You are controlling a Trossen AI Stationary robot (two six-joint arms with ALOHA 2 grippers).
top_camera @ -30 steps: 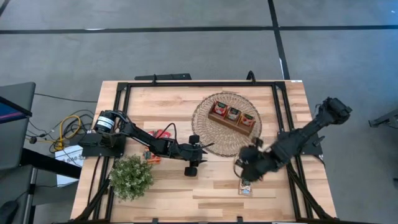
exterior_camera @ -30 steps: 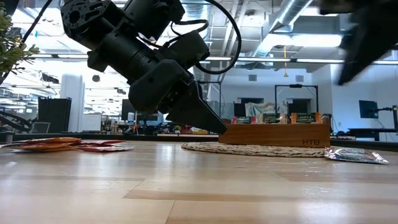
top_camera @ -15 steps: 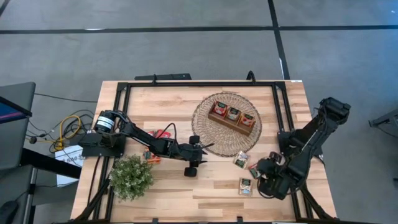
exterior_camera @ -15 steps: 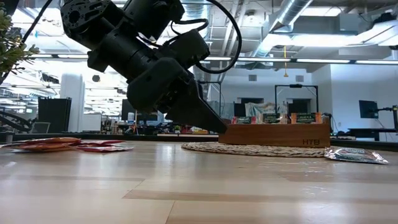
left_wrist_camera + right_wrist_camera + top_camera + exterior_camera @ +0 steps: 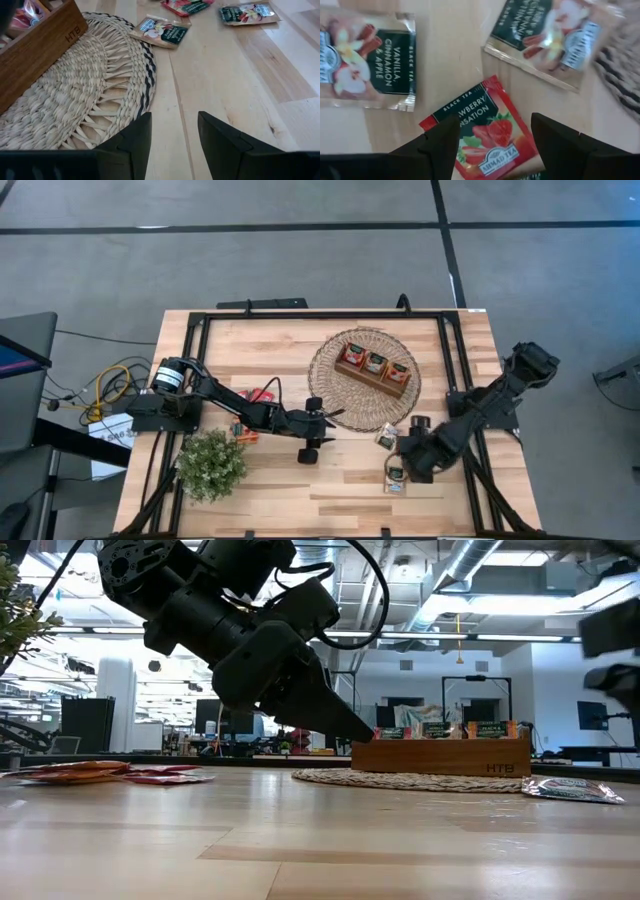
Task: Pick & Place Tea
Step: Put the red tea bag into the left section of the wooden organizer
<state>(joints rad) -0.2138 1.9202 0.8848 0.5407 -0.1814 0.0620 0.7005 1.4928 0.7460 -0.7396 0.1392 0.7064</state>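
The right end effector (image 5: 492,137) hangs with fingers spread, empty, the strawberry tea sachet (image 5: 487,132) on the bench right beneath it; the left end effector (image 5: 172,135), also parted, waits farther off

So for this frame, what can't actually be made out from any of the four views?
- Strawberry sachet, right wrist view: its lower edge is hidden behind the right tool's own open fingers.
- Right tool, low view: only a blurred dark shape at the picture's right edge.
- Red and orange sachets, low view: seen edge-on, so their number and print are unreadable.
- Wooden tray, high view: the sachet labels inside are too small to read.
- Left tool: open, empty, over bare table beside the woven mat.
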